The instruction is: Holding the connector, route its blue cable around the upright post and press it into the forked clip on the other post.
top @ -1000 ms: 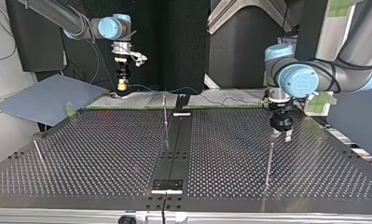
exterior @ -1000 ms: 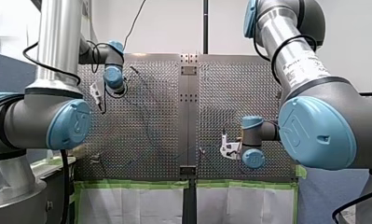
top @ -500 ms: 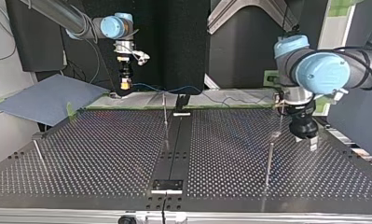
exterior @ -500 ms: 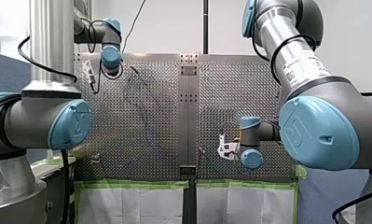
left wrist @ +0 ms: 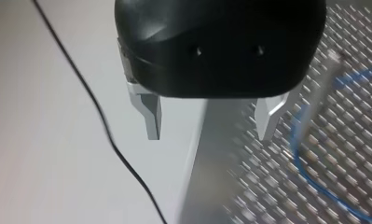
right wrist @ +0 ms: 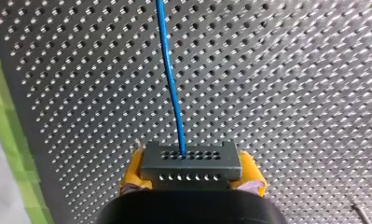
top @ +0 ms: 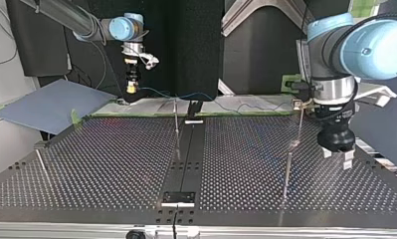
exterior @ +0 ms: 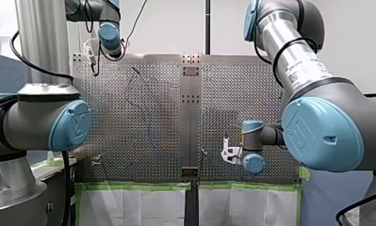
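Gripping the connector [right wrist: 190, 161], right gripper [right wrist: 191, 173] has its yellow pads [right wrist: 131, 173] clamped on both sides of it. Connector: small grey block, flat face w/ two rows of tiny holes. Blue cable [right wrist: 170, 79] leaves a hole in the upper row and runs straight ahead over the table [right wrist: 291, 70], thin, w/ a slight bend. Green tape [right wrist: 9, 140] marks the table edge just beside that gripper, so it sits near the rim. Top view: same gripper [top: 132, 88] hangs above the far edge at the view's left, and the cable [top: 186, 95] trails along that edge toward the view's right in low waves.

Left gripper [left wrist: 209, 119]: metal fingers [left wrist: 151, 116] wide apart, nothing btwn them. It hangs over the table's side edge, part over perforated plate, part over a pale surface w/ a black wire [left wrist: 104, 126]. Beside it are a blurred post and a loop of the cable. Top view puts it [top: 338, 155] at the view's right, near that edge, close in the view to a thin post [top: 287, 174]; depth btwn them cannot be told.

Other posts: one at ctr [top: 176, 124], one at the view's left [top: 41, 162]. Two stand fairly near each other at the view's right, the others well apart, w/ wide perforated plate btwn them. Blue-grey sheet [top: 51, 104] lies off the far left corner.
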Tool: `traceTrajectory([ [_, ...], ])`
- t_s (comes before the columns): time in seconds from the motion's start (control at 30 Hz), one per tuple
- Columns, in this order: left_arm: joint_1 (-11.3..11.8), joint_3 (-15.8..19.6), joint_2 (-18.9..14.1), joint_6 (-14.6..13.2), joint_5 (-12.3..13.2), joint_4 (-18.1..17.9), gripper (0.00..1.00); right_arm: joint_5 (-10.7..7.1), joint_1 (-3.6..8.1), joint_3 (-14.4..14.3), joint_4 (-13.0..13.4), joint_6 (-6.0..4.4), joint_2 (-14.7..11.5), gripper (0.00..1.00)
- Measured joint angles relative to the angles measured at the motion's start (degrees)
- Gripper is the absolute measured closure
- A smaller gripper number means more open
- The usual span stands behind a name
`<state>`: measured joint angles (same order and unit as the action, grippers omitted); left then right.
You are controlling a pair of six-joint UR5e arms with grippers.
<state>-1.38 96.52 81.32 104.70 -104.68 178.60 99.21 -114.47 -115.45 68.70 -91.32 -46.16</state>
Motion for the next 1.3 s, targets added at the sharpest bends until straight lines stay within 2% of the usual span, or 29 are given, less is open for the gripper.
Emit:
traceTrajectory([
  [0.3,-0.9,-3.2,-4.3,-2.2,4.6,4.7,0.0,0.1,0.08,0.0,1.2,-0.18,1.0,1.0],
  [0.43,-1.1,-3.4,-5.2,-2.7,5.1,6.9,0.0,0.03,0.08,0.0,1.5,-0.19,1.0,1.0],
  [0.87,-1.4,-3.4,-0.5,-3.7,4.9,13.8,0.0,-0.06,-0.07,0.0,1.6,-0.2,1.0,1.0],
  [1.3,-1.5,-3.4,-0.4,-4.0,4.8,20.4,0.0,-0.21,-0.08,0.1,1.6,-0.25,1.0,1.0],
])
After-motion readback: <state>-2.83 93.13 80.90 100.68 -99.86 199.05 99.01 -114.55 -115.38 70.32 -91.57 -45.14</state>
